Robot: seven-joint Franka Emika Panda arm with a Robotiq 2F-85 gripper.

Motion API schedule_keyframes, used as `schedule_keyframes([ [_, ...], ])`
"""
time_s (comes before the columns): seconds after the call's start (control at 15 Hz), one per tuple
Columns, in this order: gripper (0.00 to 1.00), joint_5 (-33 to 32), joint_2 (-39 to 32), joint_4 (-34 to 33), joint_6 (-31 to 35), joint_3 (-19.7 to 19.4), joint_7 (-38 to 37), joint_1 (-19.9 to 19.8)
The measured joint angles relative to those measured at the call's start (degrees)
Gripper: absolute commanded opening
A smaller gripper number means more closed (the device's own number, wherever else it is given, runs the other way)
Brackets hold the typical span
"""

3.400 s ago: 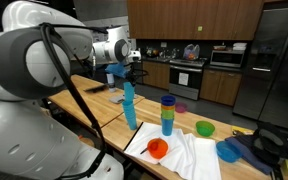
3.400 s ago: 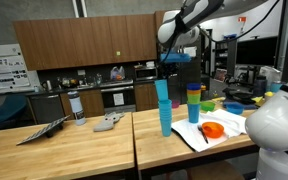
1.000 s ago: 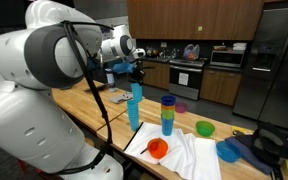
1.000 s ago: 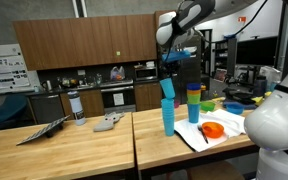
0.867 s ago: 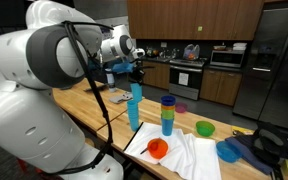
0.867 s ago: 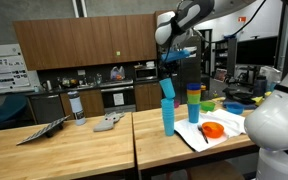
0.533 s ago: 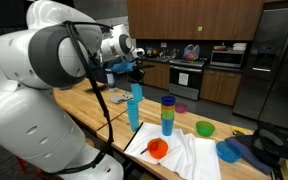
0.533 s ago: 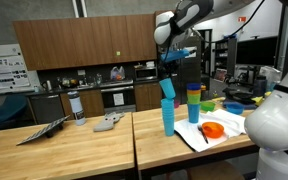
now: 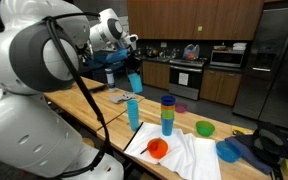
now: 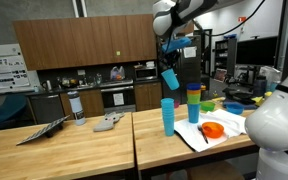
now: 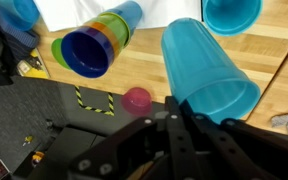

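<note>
My gripper (image 9: 130, 67) (image 10: 170, 62) hangs high over the wooden counter, shut on the rim of a light blue plastic cup (image 9: 135, 81) (image 10: 170, 78) that tilts in the air. In the wrist view the fingers (image 11: 180, 118) pinch the held cup (image 11: 209, 68) at its rim. Below it stands a short stack of light blue cups (image 9: 133, 113) (image 10: 168, 116) (image 11: 232, 12), apart from the held cup. A multi-coloured cup stack (image 9: 167, 115) (image 10: 193, 103) (image 11: 94, 45) stands next to it.
A white cloth (image 9: 187, 156) on the counter (image 10: 84, 150) carries an orange bowl (image 9: 158, 149) (image 10: 211, 130). A green bowl (image 9: 204, 128), a blue bowl (image 9: 228, 150) and a small pink cup (image 11: 137, 99) lie nearby. Kitchen cabinets and a stove stand behind.
The gripper has risen and lifted the top light blue cup clear of its stack. The cup now hangs tilted above the shorter stack.
</note>
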State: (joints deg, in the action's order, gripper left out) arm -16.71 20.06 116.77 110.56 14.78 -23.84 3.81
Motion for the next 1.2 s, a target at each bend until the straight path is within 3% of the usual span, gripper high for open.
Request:
schedule_keyframes([
  [0.67,0.05,9.6,7.4,0.0,-5.4,0.9,-2.6,2.5],
  [1.2,0.01,10.0,7.8,1.0,-5.3,0.8,-2.6,2.4],
])
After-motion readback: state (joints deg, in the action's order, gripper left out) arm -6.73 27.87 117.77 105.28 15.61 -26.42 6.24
